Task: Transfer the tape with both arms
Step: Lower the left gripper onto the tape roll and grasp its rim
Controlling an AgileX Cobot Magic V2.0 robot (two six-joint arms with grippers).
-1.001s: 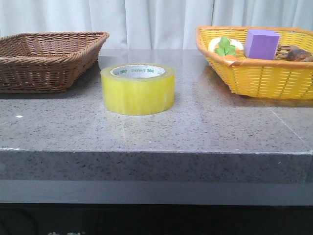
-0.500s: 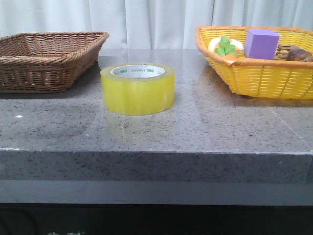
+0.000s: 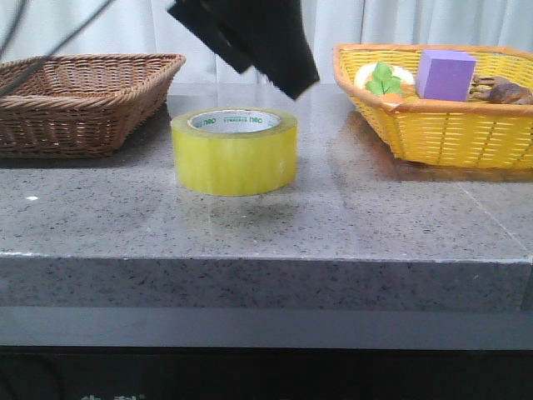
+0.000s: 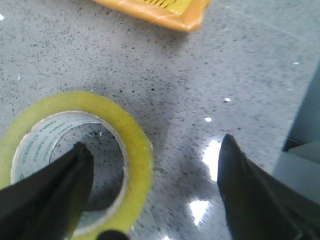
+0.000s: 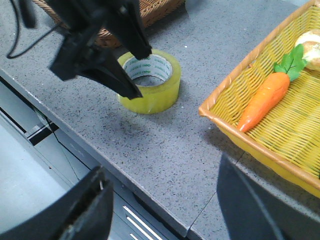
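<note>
Gray stone table (image 3: 375,225). Brown basket (image 3: 83,96) at 9 o'clock of tape, yellow basket (image 3: 441,125) at 3 w/ carrot (image 5: 264,100), purple cube (image 3: 445,73). Tape (image 3: 236,152) flat on table, center. L gripper (image 4: 152,192) above tape, fingers apart, 1 fingertip over core. R gripper (image 5: 162,200) high up, fingers apart, holding nothing.

Tape (image 3: 235,151) on table (image 3: 350,225), between baskets, left gripper (image 3: 258,50) above

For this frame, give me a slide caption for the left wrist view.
Left tool open above the tape, one finger over its core, the other beside it over the grey table.
</note>
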